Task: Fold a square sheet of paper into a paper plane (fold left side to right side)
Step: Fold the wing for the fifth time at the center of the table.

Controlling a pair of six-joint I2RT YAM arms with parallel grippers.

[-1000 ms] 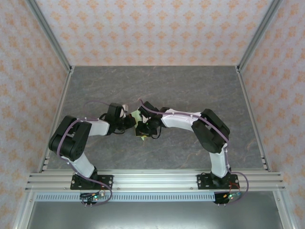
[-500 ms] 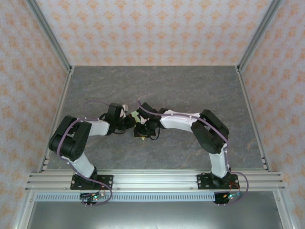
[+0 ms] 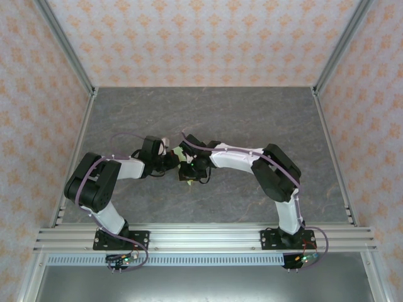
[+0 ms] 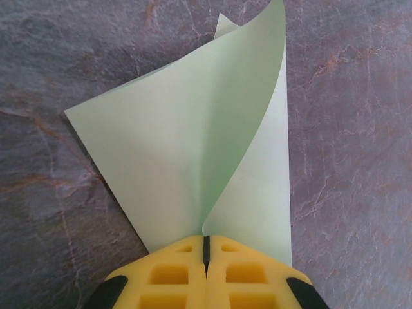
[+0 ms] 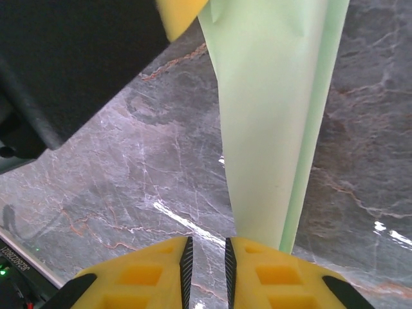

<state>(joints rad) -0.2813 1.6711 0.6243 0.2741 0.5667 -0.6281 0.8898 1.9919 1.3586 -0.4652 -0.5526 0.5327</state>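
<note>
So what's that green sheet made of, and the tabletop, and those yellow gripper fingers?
The sheet looks like thin matte paper: it curls softly without cracking. The tabletop looks like grey stone or a stone-print laminate, with rusty veins and a slight sheen; I can't tell which. The left gripper's fingers look like moulded matte yellow plastic with hollow pockets.

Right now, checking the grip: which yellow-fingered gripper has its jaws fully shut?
The left gripper: its fingers meet, pinching the thin pale green paper sheet; the right gripper shows a gap.
</note>
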